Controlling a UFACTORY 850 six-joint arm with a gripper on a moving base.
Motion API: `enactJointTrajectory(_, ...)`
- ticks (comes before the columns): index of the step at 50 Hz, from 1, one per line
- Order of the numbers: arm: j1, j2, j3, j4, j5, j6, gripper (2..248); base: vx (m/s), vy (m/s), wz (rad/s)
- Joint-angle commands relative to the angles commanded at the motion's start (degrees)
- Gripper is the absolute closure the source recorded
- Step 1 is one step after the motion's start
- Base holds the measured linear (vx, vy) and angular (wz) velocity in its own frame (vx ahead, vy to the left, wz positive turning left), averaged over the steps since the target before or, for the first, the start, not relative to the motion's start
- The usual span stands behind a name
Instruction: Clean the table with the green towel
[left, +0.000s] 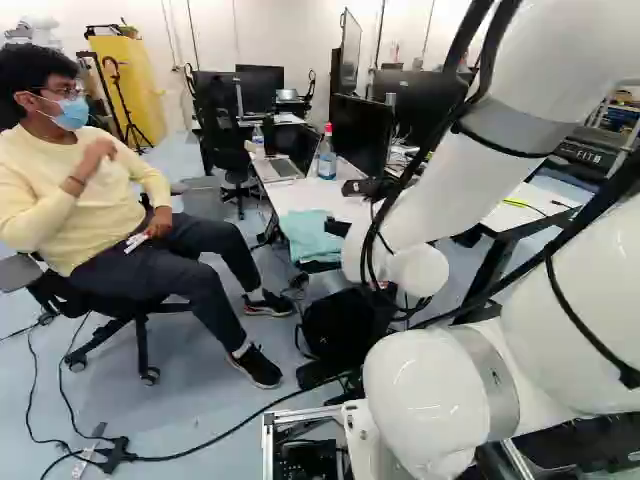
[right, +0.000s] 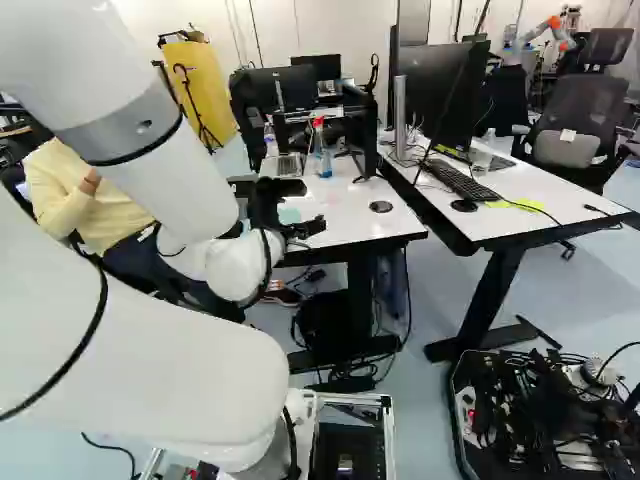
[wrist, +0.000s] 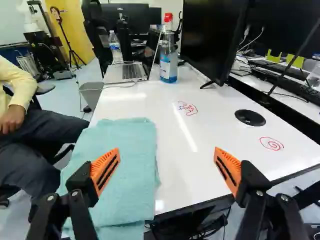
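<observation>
Green towel on tbl | near end cut off, wrist vw | part hid, R base vw | jaws wide

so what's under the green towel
The towel lies on the white tabletop, which shows beside it with red marks. Any marks or things directly beneath the towel are covered and can't be seen.

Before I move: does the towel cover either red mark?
No, the red scribble and the red spiral both show whole on the white tabletop, clear of the towel.
</observation>
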Motion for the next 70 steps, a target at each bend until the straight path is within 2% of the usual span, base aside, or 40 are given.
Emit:
enactJointTrajectory(29, 0.0, 0.0, 0.0, 0.0, 0.0, 0.0, 3, 0.0, 0.0, 0.0)
enactJointTrajectory(41, 0.12, 1.42, -0.06, 0.0, 0.0, 0.0, 3, 0.0, 0.0, 0.0)
enactJointTrajectory(55, 0.97, 2.07, -1.55, 0.0, -0.22, 0.0, 3, 0.0, 0.0, 0.0)
enactJointTrajectory(70, 2.8, -0.06, -5.16, 0.0, -1.76, 0.0, 3, 0.0, 0.0, 0.0)
